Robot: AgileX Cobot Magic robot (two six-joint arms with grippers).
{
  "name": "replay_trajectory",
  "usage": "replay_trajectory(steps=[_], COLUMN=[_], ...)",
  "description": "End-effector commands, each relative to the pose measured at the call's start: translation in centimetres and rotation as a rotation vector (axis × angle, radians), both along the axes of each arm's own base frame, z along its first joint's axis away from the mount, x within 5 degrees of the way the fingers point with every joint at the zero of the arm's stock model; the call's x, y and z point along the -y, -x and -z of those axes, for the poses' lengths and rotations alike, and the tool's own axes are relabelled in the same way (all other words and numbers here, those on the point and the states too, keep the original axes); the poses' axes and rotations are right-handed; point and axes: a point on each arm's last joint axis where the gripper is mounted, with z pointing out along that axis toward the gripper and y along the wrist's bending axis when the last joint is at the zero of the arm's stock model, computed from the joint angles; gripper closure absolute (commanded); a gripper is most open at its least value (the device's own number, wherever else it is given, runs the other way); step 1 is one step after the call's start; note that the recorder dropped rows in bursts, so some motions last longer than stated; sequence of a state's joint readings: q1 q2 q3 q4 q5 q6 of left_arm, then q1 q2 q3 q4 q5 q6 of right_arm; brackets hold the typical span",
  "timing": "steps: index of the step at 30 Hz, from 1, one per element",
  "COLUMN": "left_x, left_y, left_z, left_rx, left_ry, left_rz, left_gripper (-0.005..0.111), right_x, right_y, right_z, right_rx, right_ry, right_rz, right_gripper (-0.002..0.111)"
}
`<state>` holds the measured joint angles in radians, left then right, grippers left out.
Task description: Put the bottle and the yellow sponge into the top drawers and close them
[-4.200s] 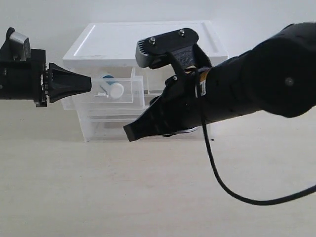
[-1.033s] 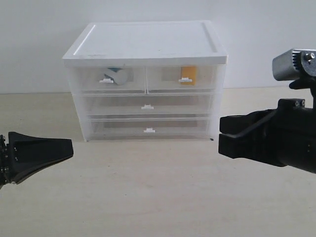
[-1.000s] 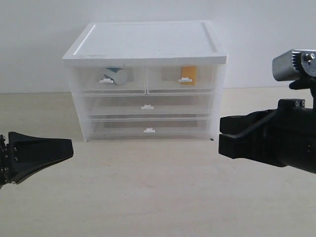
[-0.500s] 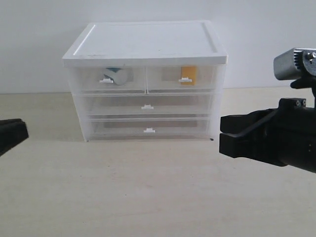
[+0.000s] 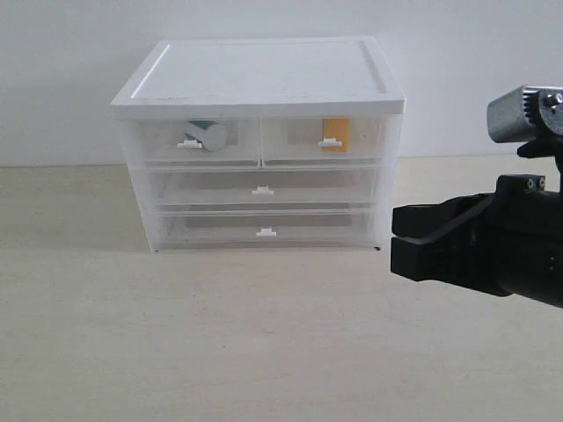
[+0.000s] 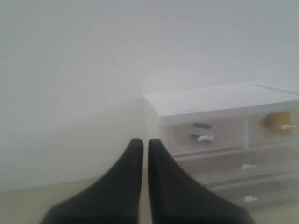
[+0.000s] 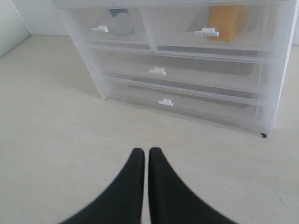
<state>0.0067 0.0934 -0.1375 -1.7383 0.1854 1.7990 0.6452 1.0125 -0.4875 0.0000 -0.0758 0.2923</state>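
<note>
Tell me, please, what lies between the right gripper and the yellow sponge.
Bare tabletop, then the front of the closed top drawer holding the yellow sponge, in the right wrist view.

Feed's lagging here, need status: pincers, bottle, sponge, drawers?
Left pincer shut, empty; right pincer shut, empty. Bottle in top left drawer, yellow sponge in top right drawer, both closed. No obstruction seen.

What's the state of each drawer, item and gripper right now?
top left drawer: closed
top right drawer: closed
middle drawer: closed
bottom drawer: closed
bottle: inside top left drawer, on its side
yellow sponge: inside top right drawer
left gripper: shut, empty
right gripper: shut, empty
</note>
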Motion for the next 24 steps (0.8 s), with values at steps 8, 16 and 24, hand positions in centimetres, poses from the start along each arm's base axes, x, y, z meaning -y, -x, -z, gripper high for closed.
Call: replay_trajectory(steps=[8,16,24], left_x=[-0.1,0.1,-1.2], left_y=[0.8,0.9,0.2], left_z=[1.1,1.1,3.2], left_rx=[0.040,0.043,-0.050], left_ry=[0.022,0.026,0.161], left_rz=[-0.006,0.018,-0.103], left_gripper=[0.103,0.103,0.103], right_x=[0.1,0.1,0.1], right_y=[-0.1,-0.1,-0.1], right_z=[-0.2,-0.2,-0.2], right_rx=[0.021,0.020,0.020], right_ry=[0.001,-0.001,-0.001], right_rz=[0.000,0.001,0.001], right_gripper=[0.108,0.108,0.108])
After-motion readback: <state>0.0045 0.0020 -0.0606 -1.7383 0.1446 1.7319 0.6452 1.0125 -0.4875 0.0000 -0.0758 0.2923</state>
